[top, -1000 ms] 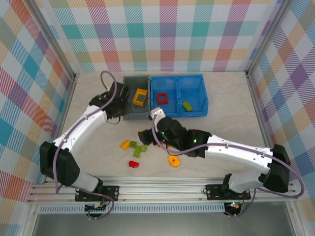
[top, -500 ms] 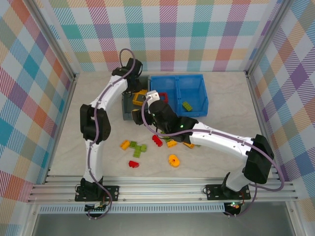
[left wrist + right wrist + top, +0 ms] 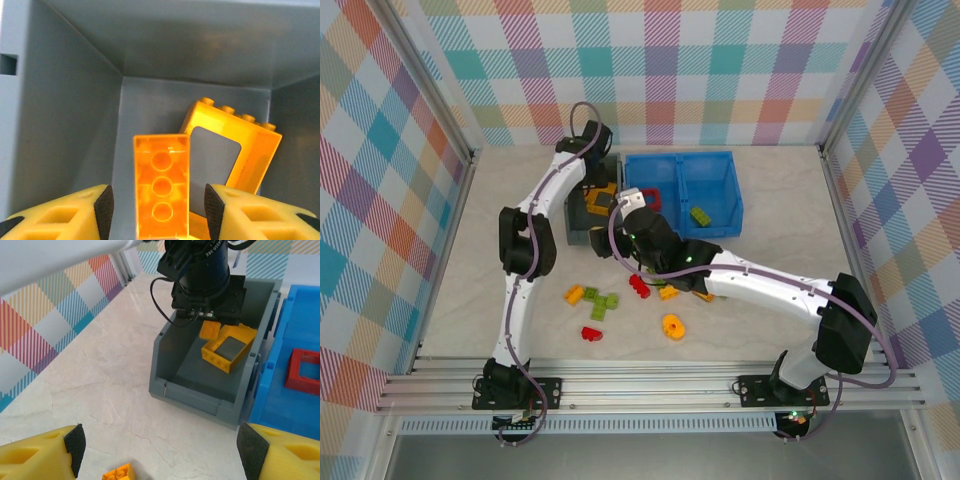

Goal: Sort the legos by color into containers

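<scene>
The left gripper (image 3: 159, 212) swung from the left side of the grey bin (image 3: 578, 234) round to its far end and pointed down into it. Its jaws then widened, so the orange brick (image 3: 161, 170) stood free between the fingers (image 3: 105, 210). The right gripper (image 3: 161, 447) left the loose pile and moved toward the bin's near end, uncovering a red brick (image 3: 640, 286) on the table (image 3: 770, 220).

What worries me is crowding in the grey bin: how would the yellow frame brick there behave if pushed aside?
Probably stiff and light: the yellow frame brick looks like hard plastic with an open middle. It would likely slide rather than roll, being boxy on the smooth floor of the grey bin. Its glossy sides may be slippery to pinch.
</scene>
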`<state>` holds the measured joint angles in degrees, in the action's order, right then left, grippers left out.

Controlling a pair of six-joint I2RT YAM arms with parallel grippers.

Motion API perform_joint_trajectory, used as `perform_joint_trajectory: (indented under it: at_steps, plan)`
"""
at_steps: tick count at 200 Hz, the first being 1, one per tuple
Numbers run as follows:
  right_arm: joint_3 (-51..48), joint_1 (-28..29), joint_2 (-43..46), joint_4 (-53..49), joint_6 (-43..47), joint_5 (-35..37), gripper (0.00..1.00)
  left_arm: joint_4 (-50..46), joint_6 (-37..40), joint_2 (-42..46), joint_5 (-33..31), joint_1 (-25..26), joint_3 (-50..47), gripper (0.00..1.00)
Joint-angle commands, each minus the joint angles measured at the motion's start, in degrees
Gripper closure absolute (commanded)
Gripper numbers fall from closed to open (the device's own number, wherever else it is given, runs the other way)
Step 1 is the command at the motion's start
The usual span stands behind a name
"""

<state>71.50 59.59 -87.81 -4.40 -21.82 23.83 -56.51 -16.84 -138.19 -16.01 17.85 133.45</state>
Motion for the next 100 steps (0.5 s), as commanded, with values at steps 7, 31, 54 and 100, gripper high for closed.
perform_joint_trajectory:
  at_steps: [7, 31, 54, 100]
  plan:
    - [-2.6, -0.4, 4.4, -0.3, -0.9, -0.1, 0.19, -1.9, 0.1, 3.7, 0.3, 0.6, 1.0, 0.45]
    - [-5.6, -1.0, 7.5, -1.4, -1.9, 1.2, 0.19, -2.0, -1.0, 9.0, 1.5, 2.3, 0.6, 0.45]
    - [-8.4, -2.6, 10.2, -5.4, -3.9, 2.8, 0.20, -1.5, -2.8, 16.5, 1.6, 4.2, -3.2, 0.47]
    - [-10.0, -4.7, 10.6, -17.3, 1.0, -2.3, 0.35, 5.3, -9.6, 41.1, 4.7, 9.7, -27.0, 0.48]
